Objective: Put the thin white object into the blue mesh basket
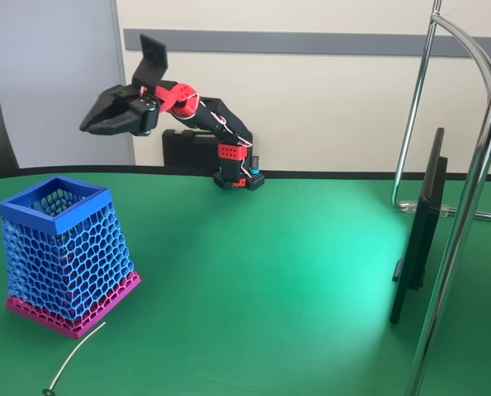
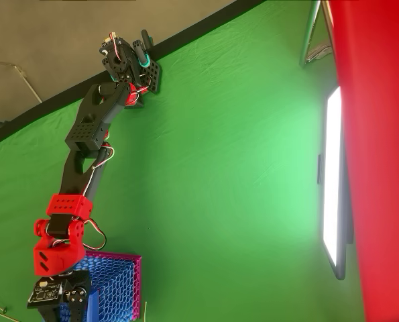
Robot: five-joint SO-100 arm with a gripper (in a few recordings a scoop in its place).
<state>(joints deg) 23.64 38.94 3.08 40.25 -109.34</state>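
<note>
Black and red, the hand (image 1: pixel 96 120) hangs high above the blue mesh basket (image 1: pixel 63 256), nearly closed and holding nothing. The thin white object (image 1: pixel 76 355) lies on the green counter (image 1: pixel 270 289) just beside the basket's pink base, so thin the hand could slip off it or bump the basket. The fixed view shows the whole stick; the overhead view shows the arm reaching over the basket.

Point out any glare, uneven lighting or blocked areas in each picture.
Fixed view: a bright patch washes out the green table near the dark screen; the thin white object stays sharp. Overhead view: the screen is blown out white, and a blurred red bar blocks the right side.
</note>
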